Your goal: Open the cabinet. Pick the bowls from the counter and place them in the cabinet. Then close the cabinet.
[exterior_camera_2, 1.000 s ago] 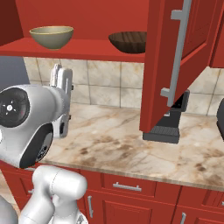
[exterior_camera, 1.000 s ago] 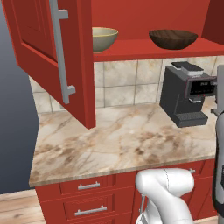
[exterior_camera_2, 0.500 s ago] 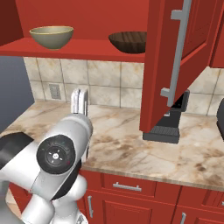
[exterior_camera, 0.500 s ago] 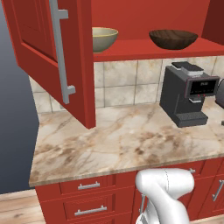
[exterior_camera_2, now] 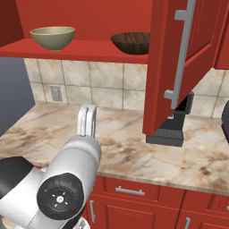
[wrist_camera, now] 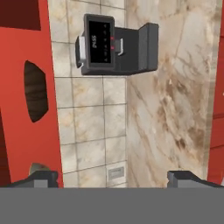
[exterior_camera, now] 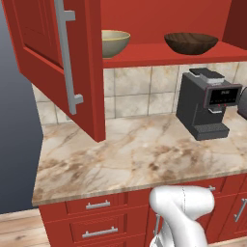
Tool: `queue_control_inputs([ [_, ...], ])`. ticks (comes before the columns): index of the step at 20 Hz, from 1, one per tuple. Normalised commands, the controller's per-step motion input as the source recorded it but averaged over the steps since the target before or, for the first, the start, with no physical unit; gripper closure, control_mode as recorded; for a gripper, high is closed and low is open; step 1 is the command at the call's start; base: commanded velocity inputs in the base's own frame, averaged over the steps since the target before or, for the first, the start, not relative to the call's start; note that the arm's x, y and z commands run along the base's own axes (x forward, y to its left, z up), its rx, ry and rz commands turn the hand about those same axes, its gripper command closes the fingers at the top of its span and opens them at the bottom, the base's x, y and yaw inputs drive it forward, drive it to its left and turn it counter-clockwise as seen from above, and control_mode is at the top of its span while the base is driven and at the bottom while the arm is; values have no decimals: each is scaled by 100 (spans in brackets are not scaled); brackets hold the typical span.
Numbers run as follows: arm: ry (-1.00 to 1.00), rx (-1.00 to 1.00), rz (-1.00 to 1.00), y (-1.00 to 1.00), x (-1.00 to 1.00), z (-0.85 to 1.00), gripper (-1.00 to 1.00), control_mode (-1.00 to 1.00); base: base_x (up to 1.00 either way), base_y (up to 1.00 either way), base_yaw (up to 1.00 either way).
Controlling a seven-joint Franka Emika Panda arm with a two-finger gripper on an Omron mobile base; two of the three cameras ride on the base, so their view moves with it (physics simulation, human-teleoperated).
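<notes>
A tiled backsplash (exterior_camera: 140,91) runs behind the marble bench (exterior_camera: 130,159), which tops red drawers (exterior_camera: 99,219) and carries a dark coffee machine (exterior_camera: 207,103) toward its right end. Above, the cabinet (exterior_camera: 159,21) stands open: its left door (exterior_camera: 58,62) swings out over the bench in the left base view, and the right door (exterior_camera_2: 181,62) hangs open in front of the coffee machine in the right base view. Both bowls sit on the cabinet shelf, the olive-tan bowl (exterior_camera_2: 53,37) to the left and the dark brown bowl (exterior_camera_2: 130,42) well apart to its right. So only the closing seems left.

The pincer (wrist_camera: 113,177) is spread wide and holds nothing; the hand view is rolled sideways, looking at the shelf edge and the coffee machine.

The risk I see lies in the doors. A push landing near the hinge side would barely move a door, and a glancing contact could slip off the bar handle (exterior_camera_2: 181,49). Swinging the arm across could also clip the open right door's edge.
</notes>
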Motion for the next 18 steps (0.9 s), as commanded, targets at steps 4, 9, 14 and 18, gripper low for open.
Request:
queue_control_inputs([
  [4,16,1,0,-44,-75,19,-100,-100,0,0,0],
  [9,27,0,0,-36,-55,9,-100,-100,0,0,0],
  [14,8,0,5,-22,-21,0,-100,-100,0,0,0],
  [18,0,0,9,-33,-18,-1,-100,-100,0,0,0],
])
